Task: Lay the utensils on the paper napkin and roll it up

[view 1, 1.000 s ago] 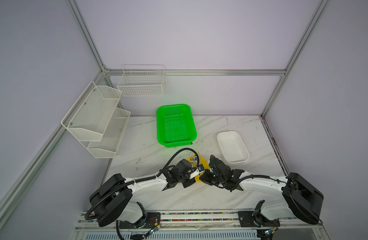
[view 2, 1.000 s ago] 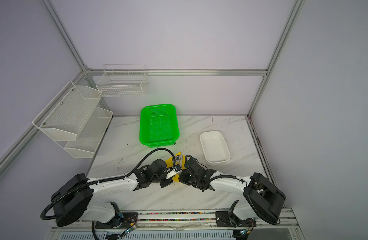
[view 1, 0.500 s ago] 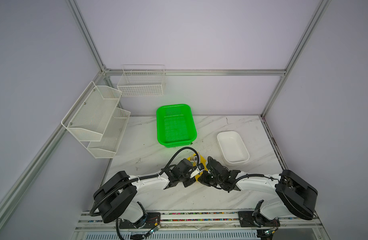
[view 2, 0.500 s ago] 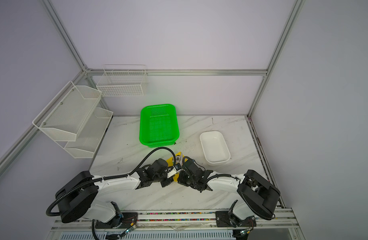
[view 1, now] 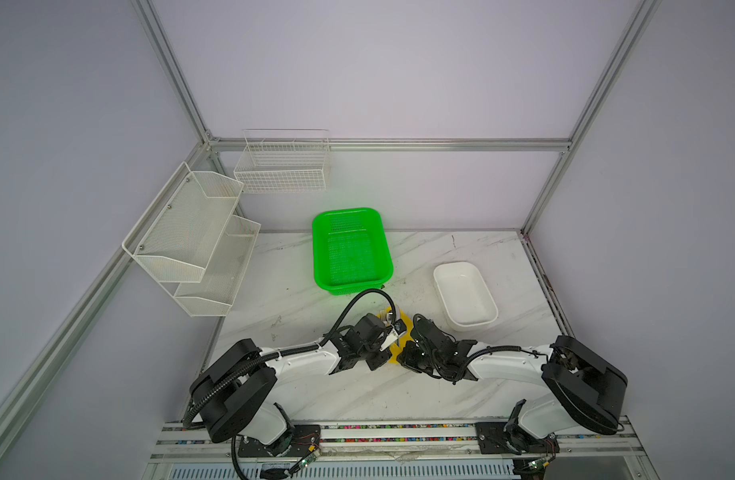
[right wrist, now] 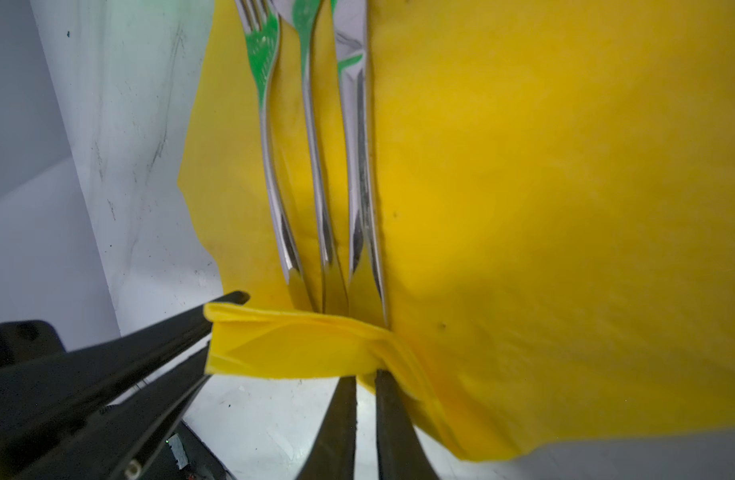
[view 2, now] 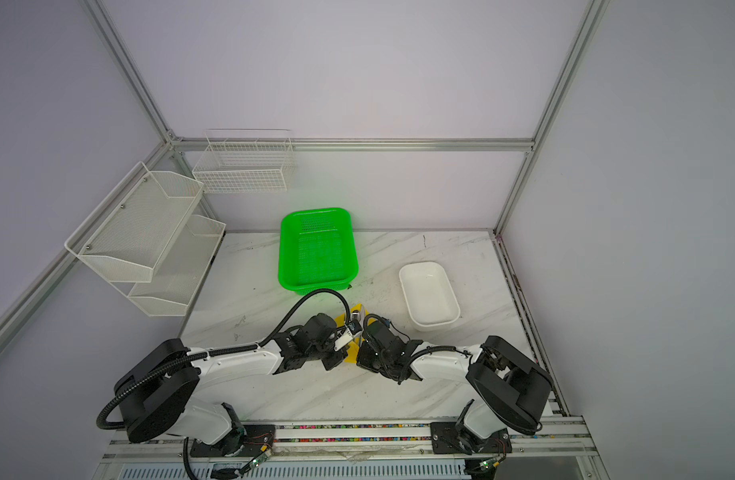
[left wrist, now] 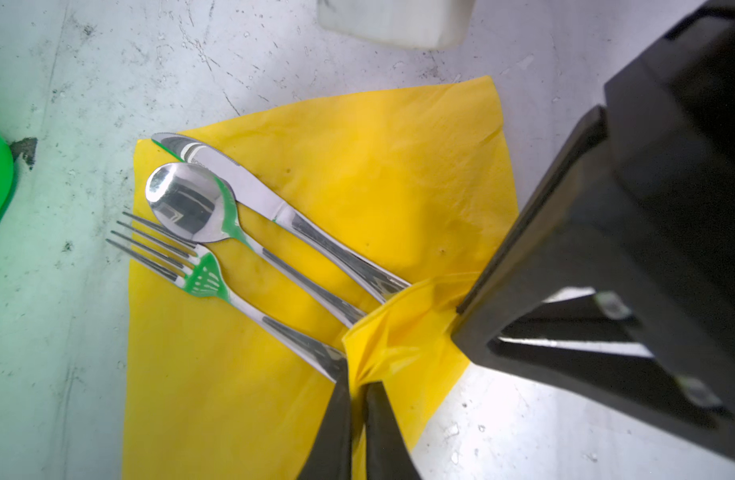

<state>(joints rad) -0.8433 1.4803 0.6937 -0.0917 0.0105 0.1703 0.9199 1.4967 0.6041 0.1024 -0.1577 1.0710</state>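
Left tool [left wrist: 358,411], left wrist view: jaws clamped on a lifted fold of the paper napkin [left wrist: 378,174]. The fork [left wrist: 249,307], spoon [left wrist: 183,203] and knife [left wrist: 258,195] lie on the sheet just ahead.

Right wrist view: right tool [right wrist: 365,399] pinches the same fold.

In both top views the arms hide most of the napkin [view 1: 404,324] [view 2: 351,357], which is seemingly flat on the worktop [view 1: 440,249].
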